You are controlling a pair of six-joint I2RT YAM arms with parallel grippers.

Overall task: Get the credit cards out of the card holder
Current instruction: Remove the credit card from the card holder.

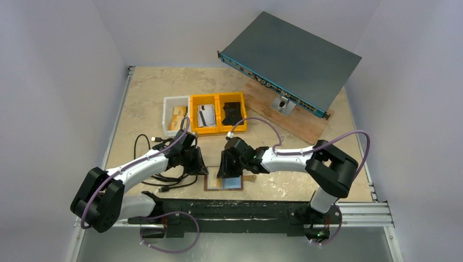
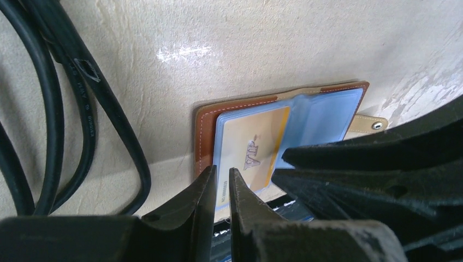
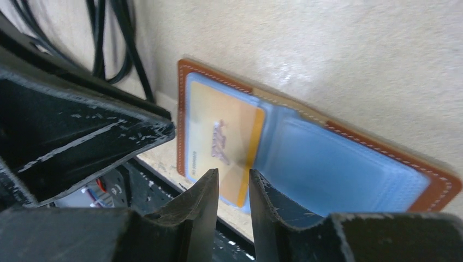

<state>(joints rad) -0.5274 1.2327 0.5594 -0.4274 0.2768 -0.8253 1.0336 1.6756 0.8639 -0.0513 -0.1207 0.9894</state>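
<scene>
While the left tool [image 2: 223,177] shows only a narrow slit between its jaws at the near edge of the card holder [image 2: 322,112], I cannot tell whether it nips the clear pocket there or merely hovers. The right tool [image 3: 233,180] is parted a little wider, low over the fold, with nothing seen between its jaws. Between the two, the card holder lies spread open and flat on the counter [image 2: 273,43], close to the counter's near edge, with its brown cover down and silvery-blue pockets up. One tan credit card [image 2: 254,144] sits inside the pocket on the half nearer the left tool, so that one is not yet out. The pockets of the other half look empty, though cards under the top sleeves could be hidden. Farther back stand three bins in a row. The white bin [image 1: 176,99] holds tan cards [image 1: 178,117], the first yellow bin [image 1: 204,97] holds pale cards [image 1: 205,116] with dark stripes, and the second yellow bin [image 1: 231,95] holds a chunky black object [image 1: 232,113]. By that showing the task looks well advanced, with at least this one card left to pull.
</scene>
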